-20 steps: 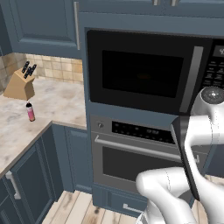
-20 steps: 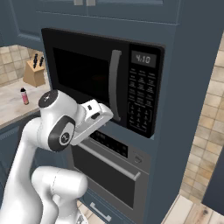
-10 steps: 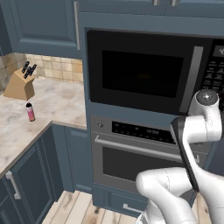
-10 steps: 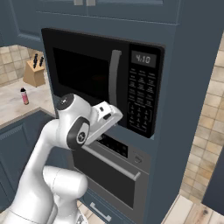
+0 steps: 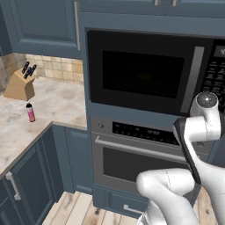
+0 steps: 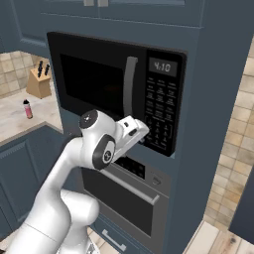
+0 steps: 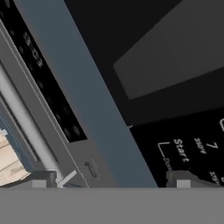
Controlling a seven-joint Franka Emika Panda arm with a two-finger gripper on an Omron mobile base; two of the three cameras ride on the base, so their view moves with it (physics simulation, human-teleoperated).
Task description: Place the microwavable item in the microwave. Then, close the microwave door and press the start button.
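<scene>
**Start-button approach: risk of a mis-press**

Blue cabinetry is surrounding the microwave [image 6: 116,92], whose microwave door [image 5: 143,72] is sitting shut; the green cup is not visible behind the dark glass, so its place cannot be confirmed. The gripper [image 6: 133,133] is hanging just beside the keypad panel [image 6: 160,111], low near its bottom edge. In the hand view its fingertips [image 7: 183,178] are standing well apart, holding nothing, with the "Start" label [image 7: 180,149] just above one tip.

Judged risk: with tips spread, one may be landing on a neighbouring key or the oven [image 5: 140,154] trim below, pressing nothing useful.

Against the earlier frames, the arm is reaching further forward, closing on the panel.
</scene>
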